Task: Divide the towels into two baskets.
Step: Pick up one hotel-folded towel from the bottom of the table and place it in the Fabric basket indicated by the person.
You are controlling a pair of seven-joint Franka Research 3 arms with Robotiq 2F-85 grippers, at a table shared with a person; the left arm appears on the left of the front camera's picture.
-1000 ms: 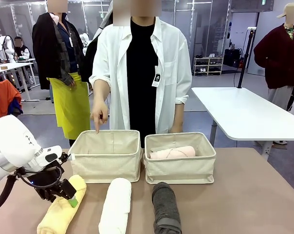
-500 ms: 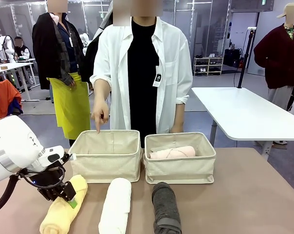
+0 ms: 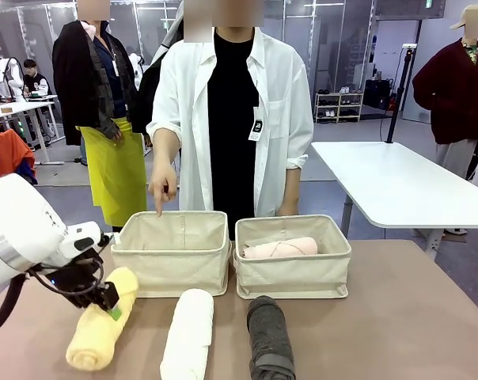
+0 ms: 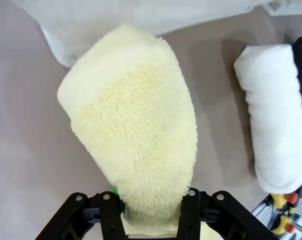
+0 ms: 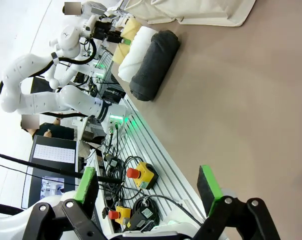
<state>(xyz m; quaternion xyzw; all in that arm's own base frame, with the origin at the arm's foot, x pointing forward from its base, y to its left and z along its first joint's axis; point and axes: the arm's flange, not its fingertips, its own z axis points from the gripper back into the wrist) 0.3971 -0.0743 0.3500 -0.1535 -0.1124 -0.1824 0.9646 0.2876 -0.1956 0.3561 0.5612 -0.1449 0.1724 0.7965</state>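
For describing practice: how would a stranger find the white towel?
Start at the cream baskets on the table. In front of them are three rolled towels. The white towel is the middle one, between the yellow towel and the dark grey towel.

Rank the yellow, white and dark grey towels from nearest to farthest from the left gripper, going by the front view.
1. Yellow towel, leftmost, clamped in the left gripper.
2. White towel, middle of the row.
3. Dark grey towel, rightmost of the row.

What I see from my console: yellow towel (image 3: 100, 331), white towel (image 3: 187, 334), grey towel (image 3: 269, 336), pink towel (image 3: 280, 248), all plain; left basket (image 3: 172, 273) and right basket (image 3: 294, 279) cream; table (image 3: 405, 317) dull brown; right gripper (image 5: 146, 172) black, pads (image 5: 209, 184) green; person's shirt (image 3: 278, 103) white.
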